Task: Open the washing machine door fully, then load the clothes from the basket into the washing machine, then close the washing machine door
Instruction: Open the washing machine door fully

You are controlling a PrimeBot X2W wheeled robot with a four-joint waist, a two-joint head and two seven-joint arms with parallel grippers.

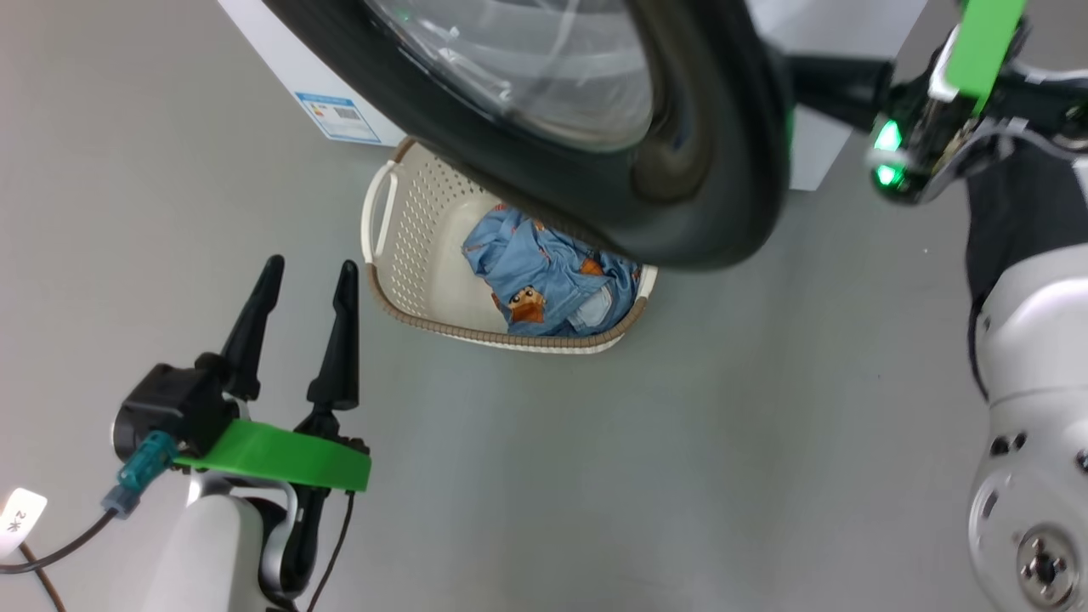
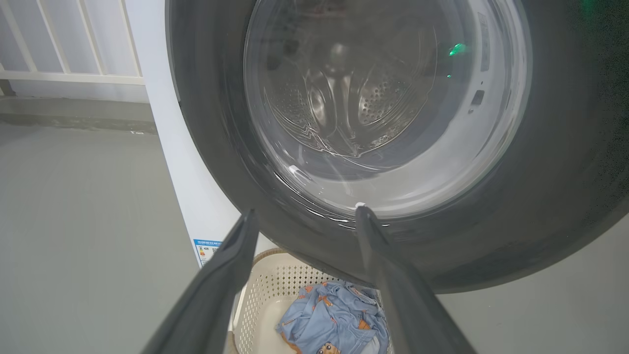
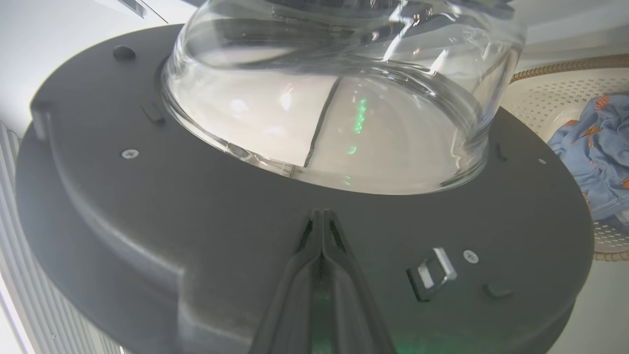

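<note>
The washing machine door (image 1: 705, 170) stands swung partly out from the white washing machine (image 1: 280, 51), its black ring hanging over the basket (image 1: 510, 340). Light blue clothes (image 1: 544, 272) with orange figures lie in the basket's right part. My left gripper (image 1: 310, 268) is open and empty above the floor, left of the basket. In the left wrist view it (image 2: 305, 211) points at the door's (image 2: 540, 196) outer face, with the drum showing through the glass. My right gripper (image 3: 322, 214) is shut, its tips against the door's inner face below the glass bowl (image 3: 334, 98). Its fingers (image 1: 829, 81) reach behind the door's rim.
Grey floor lies all around the basket. A blue label (image 1: 340, 117) sits low on the machine. A white railing (image 2: 73, 73) stands behind and to the left. The door latch (image 3: 432, 273) is just right of my right fingers. A cable and tag (image 1: 21, 518) hang by my left arm.
</note>
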